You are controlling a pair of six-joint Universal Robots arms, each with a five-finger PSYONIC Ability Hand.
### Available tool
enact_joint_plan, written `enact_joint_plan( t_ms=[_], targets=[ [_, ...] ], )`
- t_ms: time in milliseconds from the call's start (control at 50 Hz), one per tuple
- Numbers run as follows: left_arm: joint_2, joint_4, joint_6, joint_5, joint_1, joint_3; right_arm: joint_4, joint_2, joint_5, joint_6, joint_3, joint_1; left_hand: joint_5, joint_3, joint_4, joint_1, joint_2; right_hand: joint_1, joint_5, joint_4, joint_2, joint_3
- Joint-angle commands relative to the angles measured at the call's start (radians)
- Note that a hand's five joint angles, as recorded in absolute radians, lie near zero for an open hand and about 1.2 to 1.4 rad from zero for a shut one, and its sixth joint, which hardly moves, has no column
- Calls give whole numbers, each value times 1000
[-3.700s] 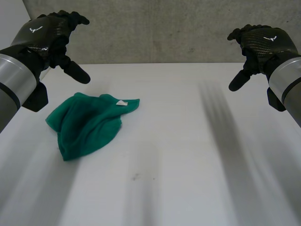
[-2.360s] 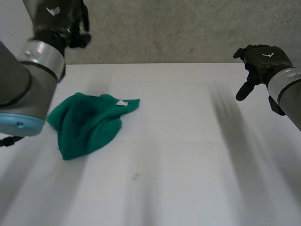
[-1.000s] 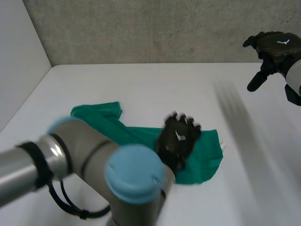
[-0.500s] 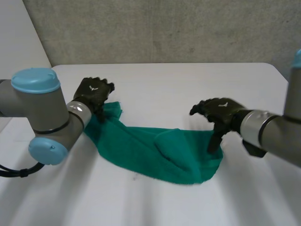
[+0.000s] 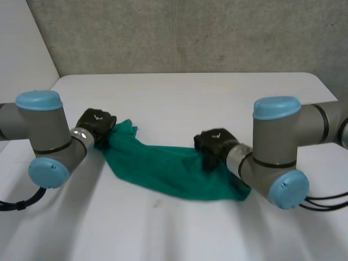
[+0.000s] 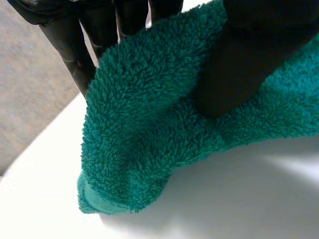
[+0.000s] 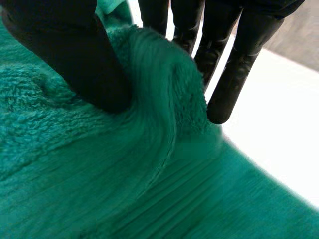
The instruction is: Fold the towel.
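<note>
Left hand (image 5: pixel 95 122), right hand (image 5: pixel 213 145): thumb-to-finger pinches toward opposite ends of green towel (image 5: pixel 163 169)

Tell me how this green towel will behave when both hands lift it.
Likely floppy: the towel lies rumpled between the left hand and right hand, so its middle should droop. Its fuzzy pile probably resists slipping from the pinch.
</note>
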Motion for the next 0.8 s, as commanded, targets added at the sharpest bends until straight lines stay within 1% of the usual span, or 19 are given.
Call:
enact_joint_plan(
  t_ms=[20, 40, 60, 100, 120, 140, 200, 220, 280, 320, 360, 480, 500, 580, 620, 660, 740, 760, 800],
  targets=[
    [44, 170, -18, -16, -17, 139, -106, -41, 54, -8, -187, -9, 301, 216, 209, 348, 209, 432, 268, 223, 223, 234],
    [57, 205, -24, -19, -19, 158, -168, -62, 78, -8, -227, -9, 301, 216, 209, 348, 209, 432, 268, 223, 223, 234],
    [83, 283, -47, -33, -28, 188, -207, -79, 95, -8, -242, -9, 301, 216, 209, 348, 209, 432, 268, 223, 223, 234],
    [114, 374, -81, -65, -42, 205, -294, -114, 134, -9, -259, -11, 301, 216, 209, 348, 209, 432, 268, 223, 223, 234],
    [131, 421, -101, -88, -49, 207, -387, -152, 160, -11, -258, -18, 301, 216, 209, 348, 209, 432, 268, 223, 223, 234],
    [168, 513, -142, -139, -63, 201, -435, -171, 171, -11, -255, -23, 301, 216, 209, 348, 209, 432, 268, 223, 223, 234],
    [218, 613, -202, -205, -71, 166, -576, -235, 180, -12, -218, -43, 301, 216, 209, 348, 209, 432, 268, 223, 223, 234],
    [246, 657, -237, -229, -72, 118, -589, -251, 177, -14, -203, -46, 301, 216, 209, 348, 209, 432, 268, 223, 223, 234],
    [287, 691, -287, -236, -75, 6, -568, -298, 158, -28, -141, -46, 301, 216, 209, 348, 209, 432, 268, 223, 223, 234],
    [294, 692, -294, -237, -75, -23, -545, -309, 151, -38, -108, -46, 301, 216, 209, 348, 209, 432, 268, 223, 223, 234],
    [304, 690, -311, -239, -75, -145, -510, -315, 146, -58, -51, -50, 301, 216, 209, 348, 209, 432, 268, 223, 223, 234],
    [298, 684, -310, -234, -83, -371, -350, -308, 138, -127, 57, -106, 301, 216, 209, 348, 209, 432, 268, 223, 223, 234],
    [295, 682, -310, -234, -85, -402, -307, -300, 137, -144, 83, -112, 301, 216, 209, 348, 209, 432, 268, 223, 223, 234],
    [288, 678, -311, -233, -105, -522, -238, -236, 119, -173, 142, -119, 301, 216, 209, 348, 209, 432, 268, 223, 223, 234],
    [288, 652, -308, -233, -126, -575, -218, -214, 115, -181, 153, -121, 301, 216, 209, 348, 209, 432, 268, 223, 223, 234],
    [294, 614, -308, -233, -140, -606, -198, -193, 109, -184, 178, -124, 301, 216, 209, 348, 209, 432, 268, 223, 223, 234],
    [303, 468, -311, -236, -148, -655, -186, -194, 108, -186, 218, -126, 301, 216, 209, 348, 209, 432, 268, 223, 223, 234],
    [313, 395, -311, -236, -149, -666, -186, -199, 106, -187, 225, -124, 301, 216, 209, 348, 209, 432, 268, 223, 223, 234],
    [336, 316, -313, -237, -149, -669, -186, -202, 106, -190, 239, -124, 126, 41, 34, 173, 34, 432, 268, 223, 223, 234]
  ],
)
